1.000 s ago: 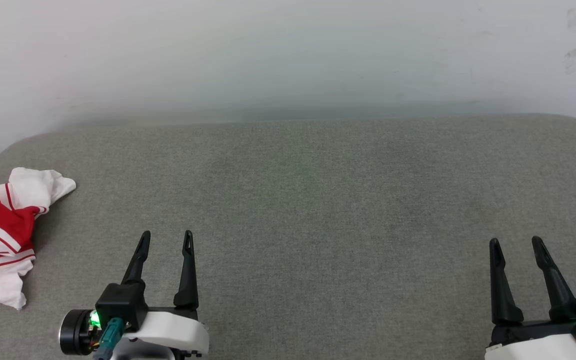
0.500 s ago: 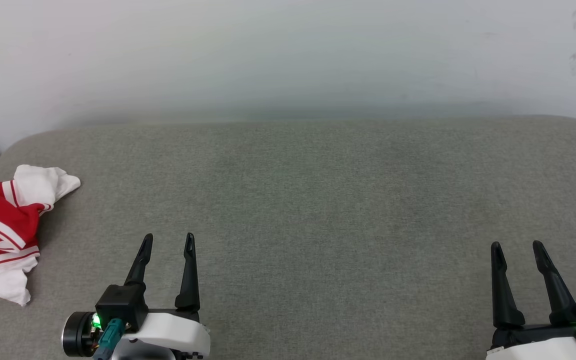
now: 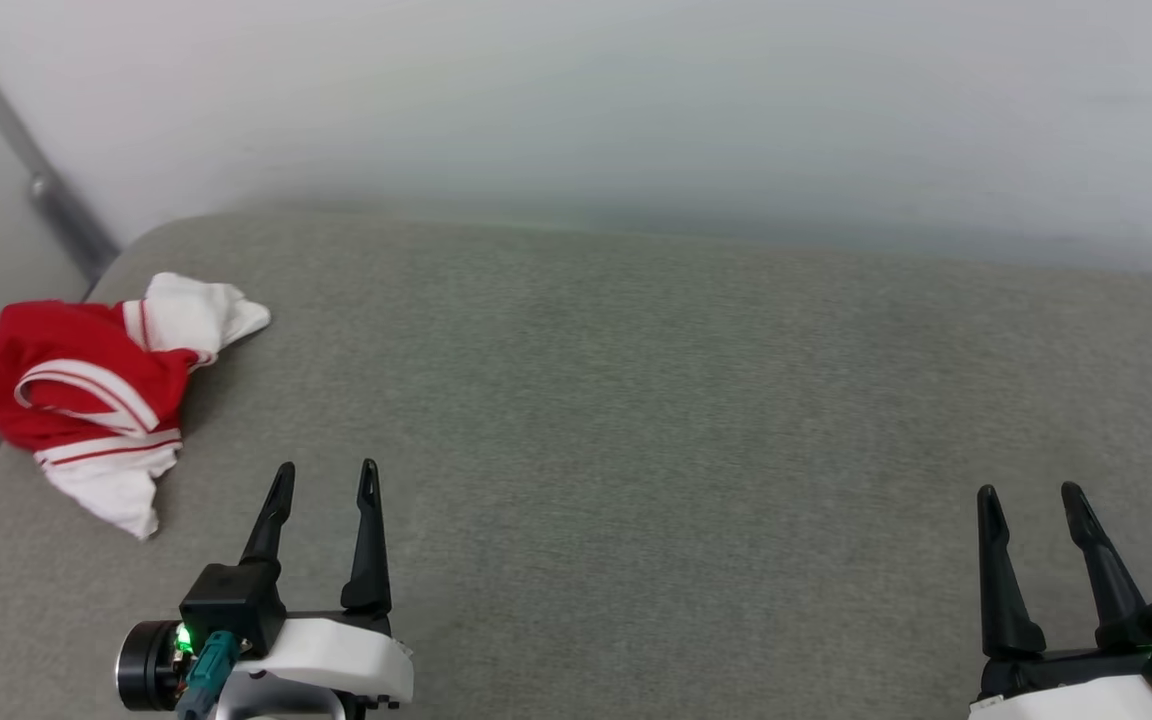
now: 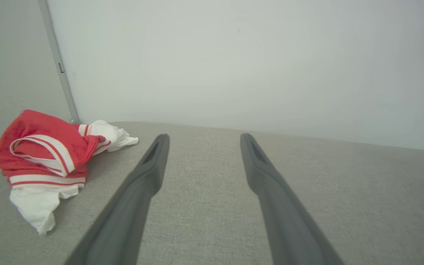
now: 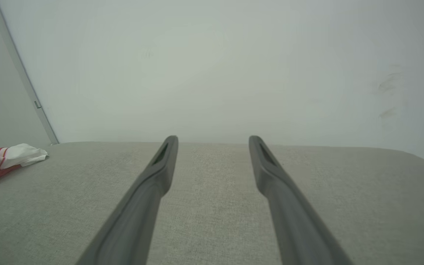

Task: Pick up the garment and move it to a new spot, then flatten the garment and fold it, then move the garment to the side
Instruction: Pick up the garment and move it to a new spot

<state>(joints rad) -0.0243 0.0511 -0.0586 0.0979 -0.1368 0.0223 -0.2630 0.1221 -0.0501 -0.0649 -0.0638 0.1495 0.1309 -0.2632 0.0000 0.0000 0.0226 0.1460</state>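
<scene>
1. The shirt (image 3: 96, 385) lies in a crumpled heap at the far-left corner of the grey cushion (image 3: 636, 420), close to its left edge and near the wall (image 3: 576, 100). It is all red and white folds, and I can't see any print.
2. My left gripper (image 3: 326, 468) hangs over the near-left part of the cushion with its two fingers spread apart and nothing between them. My right gripper (image 3: 1028, 490) is spread and empty too, over the near-right part.
3. What matters for the pick is that the shirt sits forward and to the left of the left gripper, off the line its fingers point along. In the left wrist view it lies wide of the left finger.
4. The heap runs roughly far to near, from a white sleeve at the far end to a white flap at the near end.
5. The left arm is plainly nearer, with the right arm well away across the cushion. I judge the reach belongs to the left arm, swinging left and forward.
</scene>
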